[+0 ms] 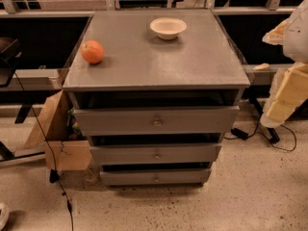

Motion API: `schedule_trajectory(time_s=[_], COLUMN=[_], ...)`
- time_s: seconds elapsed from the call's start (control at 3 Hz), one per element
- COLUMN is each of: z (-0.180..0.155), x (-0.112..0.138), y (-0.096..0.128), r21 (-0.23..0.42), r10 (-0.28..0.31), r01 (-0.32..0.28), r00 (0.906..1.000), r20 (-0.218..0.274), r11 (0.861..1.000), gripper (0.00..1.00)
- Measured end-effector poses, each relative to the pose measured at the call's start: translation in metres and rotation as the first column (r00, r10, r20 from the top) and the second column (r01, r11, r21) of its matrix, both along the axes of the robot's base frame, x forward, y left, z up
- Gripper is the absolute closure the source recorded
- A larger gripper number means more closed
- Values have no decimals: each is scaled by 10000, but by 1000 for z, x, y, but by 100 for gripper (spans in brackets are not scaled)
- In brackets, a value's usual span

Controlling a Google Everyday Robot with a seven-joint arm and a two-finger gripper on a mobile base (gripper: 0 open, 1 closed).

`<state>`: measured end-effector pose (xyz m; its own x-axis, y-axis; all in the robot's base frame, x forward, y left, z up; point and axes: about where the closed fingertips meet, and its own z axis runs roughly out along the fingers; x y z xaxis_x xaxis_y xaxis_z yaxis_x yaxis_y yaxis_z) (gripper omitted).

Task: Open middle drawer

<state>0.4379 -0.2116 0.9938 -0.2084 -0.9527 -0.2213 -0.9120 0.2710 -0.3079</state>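
Speckled floor [240,201] in front, grey cabinet [154,57] on it, middle drawer [125,155] between top drawer [115,121] and bottom drawer [130,177], gripper [285,93] at right edge beside cabinet, grip open and empty, bowl [168,28], orange [92,51], central knob [157,155].

At the right edge of your view, the arm [299,32] shows as a smooth, rounded white shell. Below it, your gripper [285,96] appears as pale yellow, blocky, flat-faced segments with darker seams between them. A smaller cream-yellow piece juts out from the shell's upper left side.
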Motion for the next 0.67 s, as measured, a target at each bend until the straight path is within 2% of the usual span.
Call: schedule_trajectory(time_s=[0.33, 0.67], z=[0, -16], x=[0, 7], y=[0, 12], r21=[1, 430], r10=[-4, 171], r01=[4, -184], r00=[10000, 9994], r20=[15, 296], r11=[10000, 9989], gripper=[0, 0])
